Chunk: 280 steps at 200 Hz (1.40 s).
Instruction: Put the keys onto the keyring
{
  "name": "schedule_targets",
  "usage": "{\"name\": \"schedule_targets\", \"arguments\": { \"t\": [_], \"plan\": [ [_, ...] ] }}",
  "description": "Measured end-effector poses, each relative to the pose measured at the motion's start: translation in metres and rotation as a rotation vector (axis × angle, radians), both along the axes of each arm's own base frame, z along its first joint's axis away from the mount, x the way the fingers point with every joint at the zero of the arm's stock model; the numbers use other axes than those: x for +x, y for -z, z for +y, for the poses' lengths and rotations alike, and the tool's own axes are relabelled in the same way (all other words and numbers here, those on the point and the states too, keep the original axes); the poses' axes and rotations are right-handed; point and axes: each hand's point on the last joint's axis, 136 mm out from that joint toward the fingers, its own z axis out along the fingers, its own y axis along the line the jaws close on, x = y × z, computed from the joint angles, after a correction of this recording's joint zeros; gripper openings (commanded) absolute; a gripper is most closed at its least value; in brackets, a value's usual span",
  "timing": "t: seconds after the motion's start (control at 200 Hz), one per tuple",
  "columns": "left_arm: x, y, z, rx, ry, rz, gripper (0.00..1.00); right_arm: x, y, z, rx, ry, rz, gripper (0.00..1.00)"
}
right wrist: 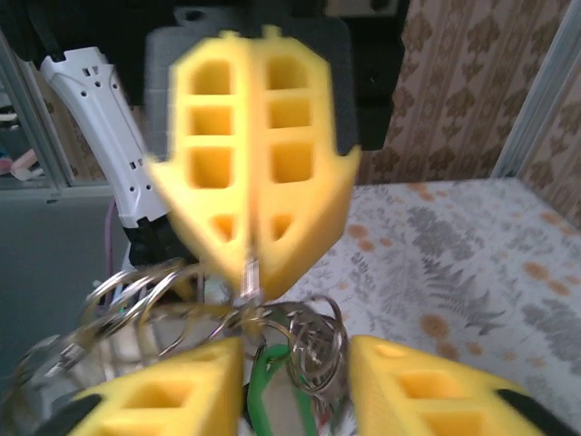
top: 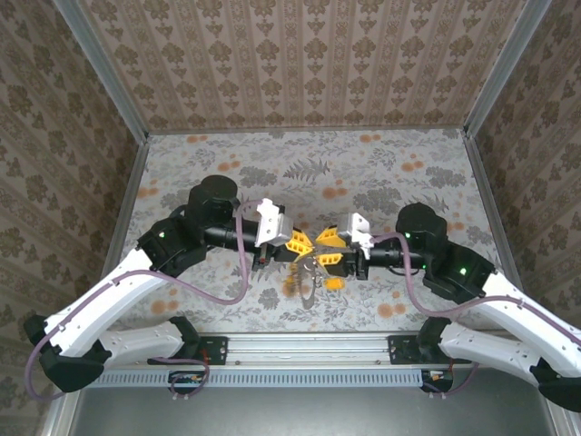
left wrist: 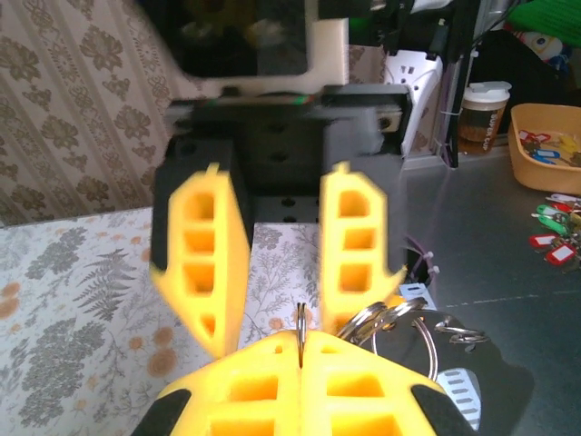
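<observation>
Yellow: left claw [left wrist: 300, 350] and right claw [right wrist: 295, 363]. Beneath them, worktop [top: 363, 173] pale grey, leafy floral print, orange blotches. Between claws, keyring [right wrist: 313, 341] silvery-grey. Green head on key [right wrist: 263, 381] between right claw's fingers. Beyond, walls [top: 300, 54] brown damask.

Centre's crowded: left gripper [top: 302, 245] and right gripper [top: 320, 251] sit nose to nose, the keyring [top: 308, 283] dangling between them. The gap between the right gripper's parted fingers [right wrist: 172, 400] is cluttered with rings and a green key [right wrist: 261, 381]. The far half of the table [top: 363, 163] lies bare, and patterned walls [top: 300, 64] hem three sides.
</observation>
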Motion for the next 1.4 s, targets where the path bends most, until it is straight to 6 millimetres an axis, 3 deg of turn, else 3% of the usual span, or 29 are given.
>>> {"name": "schedule_targets", "arguments": {
  "t": [0.185, 0.52, 0.82, 0.88, 1.0, 1.19, 1.285, 1.4],
  "plan": [
    [0.002, -0.002, 0.003, -0.008, -0.006, -0.002, 0.0, -0.007, -0.015, -0.01, 0.045, 0.009, -0.041, 0.4],
    [-0.001, -0.001, 0.003, -0.007, 0.004, 0.011, 0.0, 0.003, -0.007, 0.004, 0.028, 0.003, -0.025, 0.31],
    [0.001, 0.0, 0.004, -0.003, -0.001, 0.02, 0.0, -0.001, -0.012, 0.008, 0.048, -0.031, -0.036, 0.25],
    [0.001, 0.001, 0.004, -0.003, -0.001, 0.02, 0.0, -0.002, -0.012, 0.009, 0.049, -0.037, -0.035, 0.19],
    [0.001, 0.001, 0.004, -0.003, -0.001, 0.021, 0.0, -0.003, -0.012, 0.009, 0.05, -0.044, -0.036, 0.0],
    [0.004, 0.005, 0.005, 0.018, -0.019, 0.03, 0.0, 0.0, -0.008, 0.01, 0.033, -0.028, -0.034, 0.0],
    [0.007, 0.012, 0.006, 0.058, -0.042, 0.035, 0.13, 0.004, -0.002, 0.01, -0.006, -0.009, -0.027, 0.0],
    [0.011, 0.016, 0.012, 0.111, -0.083, 0.012, 0.2, 0.01, 0.008, 0.007, -0.086, 0.025, -0.018, 0.0]
  ]
}}
